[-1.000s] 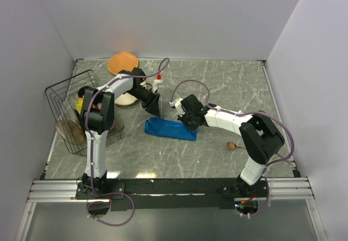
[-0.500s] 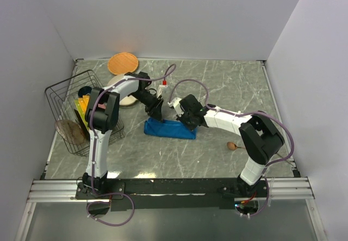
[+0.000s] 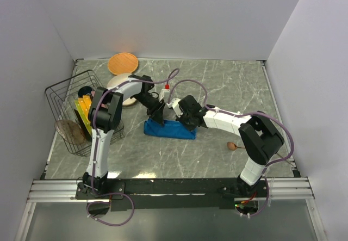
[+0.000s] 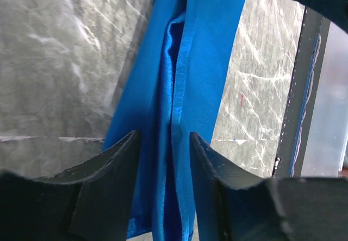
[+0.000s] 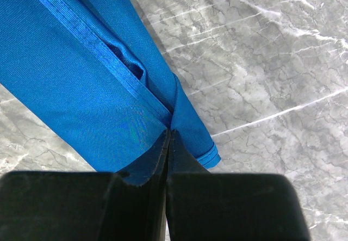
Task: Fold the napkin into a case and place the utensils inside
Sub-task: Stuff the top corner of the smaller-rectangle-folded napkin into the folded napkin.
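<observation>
The napkin (image 3: 169,129) lies mid-table as a narrow, layered bright blue strip, the case shape. My left gripper (image 3: 157,116) hangs over its left end. In the left wrist view the napkin (image 4: 206,45) runs lengthwise under my left gripper (image 4: 163,137), which is open and straddles a raised fold. My right gripper (image 3: 185,118) is at the strip's far edge. In the right wrist view my right gripper (image 5: 168,133) is shut, pinching a puckered edge of the napkin (image 5: 81,88). A brown wooden spoon (image 3: 232,146) lies on the table to the right, apart from both grippers.
A wire basket (image 3: 64,97) at the left edge holds colourful plates. An orange plate (image 3: 123,63) lies at the back wall. A white plate (image 3: 120,83) is partly hidden behind the left arm. Walls close in the table on three sides.
My left gripper has come forward and down from behind the napkin onto its left end, its jaws a little narrower. The right gripper has stayed pinched on the cloth.
</observation>
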